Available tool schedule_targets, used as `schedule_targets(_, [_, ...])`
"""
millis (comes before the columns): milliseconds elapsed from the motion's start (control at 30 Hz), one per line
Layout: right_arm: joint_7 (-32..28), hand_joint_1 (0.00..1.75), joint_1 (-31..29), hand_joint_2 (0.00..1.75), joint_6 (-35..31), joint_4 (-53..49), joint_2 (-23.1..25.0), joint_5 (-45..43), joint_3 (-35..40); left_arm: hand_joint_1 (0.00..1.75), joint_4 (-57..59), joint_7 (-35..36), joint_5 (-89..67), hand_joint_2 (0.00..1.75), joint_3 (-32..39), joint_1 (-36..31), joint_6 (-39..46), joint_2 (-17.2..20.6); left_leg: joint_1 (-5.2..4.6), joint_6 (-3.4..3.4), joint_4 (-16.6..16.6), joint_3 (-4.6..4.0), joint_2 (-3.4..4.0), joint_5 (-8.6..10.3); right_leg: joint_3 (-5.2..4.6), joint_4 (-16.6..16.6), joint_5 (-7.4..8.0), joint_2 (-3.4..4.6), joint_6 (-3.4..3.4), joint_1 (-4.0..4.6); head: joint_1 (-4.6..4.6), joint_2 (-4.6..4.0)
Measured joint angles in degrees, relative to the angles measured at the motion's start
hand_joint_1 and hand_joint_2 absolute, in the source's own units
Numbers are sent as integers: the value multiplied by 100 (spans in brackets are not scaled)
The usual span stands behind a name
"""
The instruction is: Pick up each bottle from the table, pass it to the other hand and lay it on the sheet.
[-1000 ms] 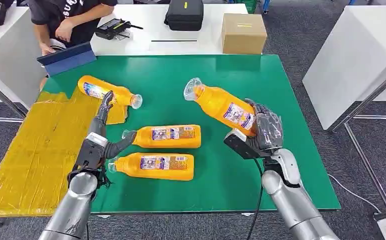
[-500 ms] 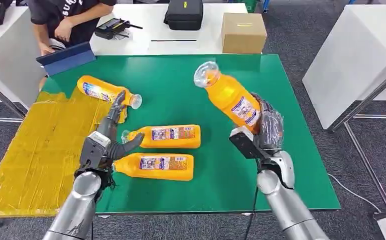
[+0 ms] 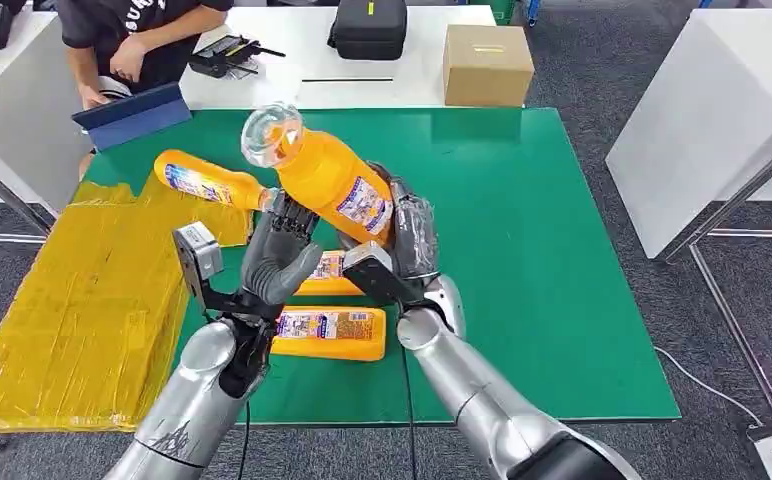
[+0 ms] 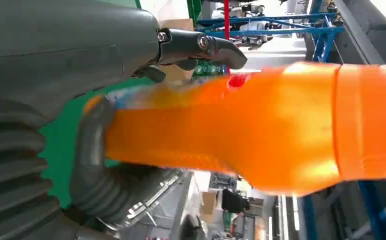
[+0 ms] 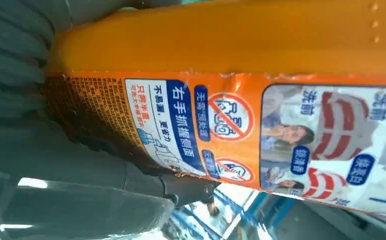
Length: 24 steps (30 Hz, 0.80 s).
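Head view: one bottle [image 3: 205,181] laid partly on the yellow sheet [image 3: 72,300]; raised bottle [image 3: 330,183] clamped in right robot hand [image 3: 402,240], left robot hand [image 3: 277,255] spread beside it for handover; two bottles [image 3: 327,333] left on green surface [image 3: 522,250].

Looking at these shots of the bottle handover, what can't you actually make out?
- Whether the left hand already grips the held bottle: the head view has its fingers beside the bottle with the contact hidden, and the left wrist view is blurred.
- Middle bottle on the table: mostly hidden behind both hands, head view.
- Right hand: its fingers sit behind the bottle.
- Label text: too small in the head view.
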Motion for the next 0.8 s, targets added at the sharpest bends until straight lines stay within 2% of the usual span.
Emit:
schedule_targets(300, [324, 175, -337, 175, 44, 435, 135, -555, 671, 0, 68, -2, 186, 175, -9, -78, 31, 2, -4, 0, 1, -5, -2, 0, -3, -1, 0, 0, 1, -2, 2, 0])
schedule_targets(467, [741, 175, -419, 175, -48, 494, 142, -1014, 1425, 0, 74, -2, 212, 175, 13, -86, 179, 4, -4, 0, 1, -5, -1, -1, -5, -1, 0, 0, 1, -2, 2, 0])
schedule_targets(800, [955, 175, -516, 175, -75, 666, 122, -1187, 2183, 0, 170, -20, 201, 175, 101, -86, 380, 18, -3, 0, 1, -5, 0, 0, -8, -1, 0, 1, 1, -2, 2, 0])
